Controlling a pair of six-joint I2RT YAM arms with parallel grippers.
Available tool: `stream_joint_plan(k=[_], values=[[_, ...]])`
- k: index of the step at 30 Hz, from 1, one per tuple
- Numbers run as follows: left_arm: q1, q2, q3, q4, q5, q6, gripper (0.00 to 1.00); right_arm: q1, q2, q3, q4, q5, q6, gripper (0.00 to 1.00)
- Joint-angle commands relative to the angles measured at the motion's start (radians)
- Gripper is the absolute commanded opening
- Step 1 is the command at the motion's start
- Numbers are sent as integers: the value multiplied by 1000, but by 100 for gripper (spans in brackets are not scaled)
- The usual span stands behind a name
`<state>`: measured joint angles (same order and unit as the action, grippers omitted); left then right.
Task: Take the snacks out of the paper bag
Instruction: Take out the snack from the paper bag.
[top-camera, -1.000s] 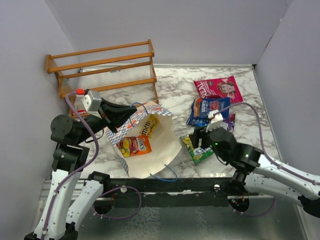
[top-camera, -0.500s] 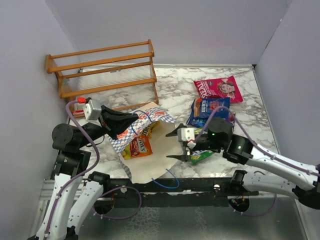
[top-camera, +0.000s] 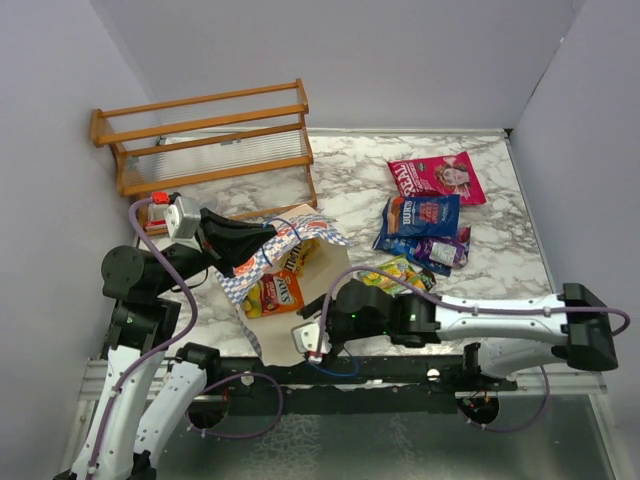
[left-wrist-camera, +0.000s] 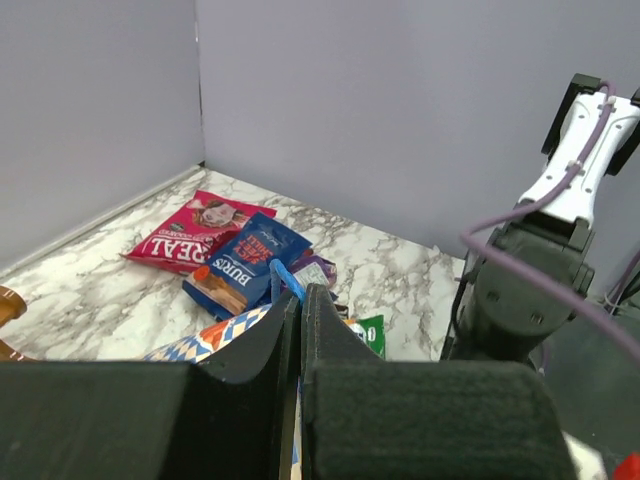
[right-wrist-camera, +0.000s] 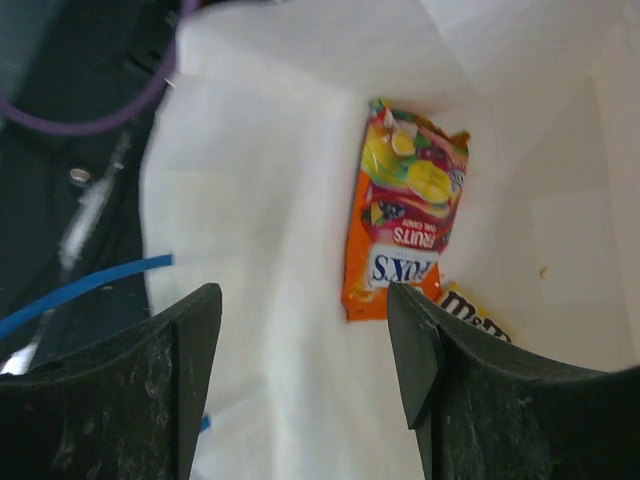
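Observation:
The paper bag (top-camera: 325, 300) lies on its side, mouth toward the arms. My left gripper (top-camera: 262, 240) is shut on its blue cord handle (left-wrist-camera: 285, 281), holding the mouth up. My right gripper (top-camera: 310, 335) is open and empty at the mouth, over the white inside (right-wrist-camera: 270, 250). Inside lie a red-orange packet (right-wrist-camera: 405, 225) (top-camera: 272, 293) and a yellow pack (right-wrist-camera: 480, 318) (top-camera: 300, 255). On the table to the right lie the magenta-pink packet (top-camera: 437, 177), the blue one (top-camera: 420, 217), the dark purple one (top-camera: 447, 250) and a green-yellow pack (top-camera: 395, 275).
A wooden rack (top-camera: 205, 140) stands at the back left, behind the bag. Grey walls close in the left, back and right. The bag's second blue cord handle (top-camera: 335, 365) hangs over the table's near edge by the black rail.
My right arm swung left to the bag's mouth, jaws open. My left gripper kept hold of the bag's blue cord handle and shifted slightly.

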<state>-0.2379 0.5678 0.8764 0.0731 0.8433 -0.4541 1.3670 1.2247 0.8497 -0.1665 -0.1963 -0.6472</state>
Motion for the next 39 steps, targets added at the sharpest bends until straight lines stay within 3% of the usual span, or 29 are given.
stream_joint_plan(k=[1,13,35,39], values=[[-3,3,34,17,-17,-8,0,4,108,-2,191,189,-80,67],[-5,-1,60,6,-13,0,0,-60,355,-11,445,108,-77,62],[-11,1,48,70,-2,-57,0,-85,667,-30,799,168,-206,60],[-11,0,49,68,-4,-54,0,-86,705,-44,913,260,-239,49]])
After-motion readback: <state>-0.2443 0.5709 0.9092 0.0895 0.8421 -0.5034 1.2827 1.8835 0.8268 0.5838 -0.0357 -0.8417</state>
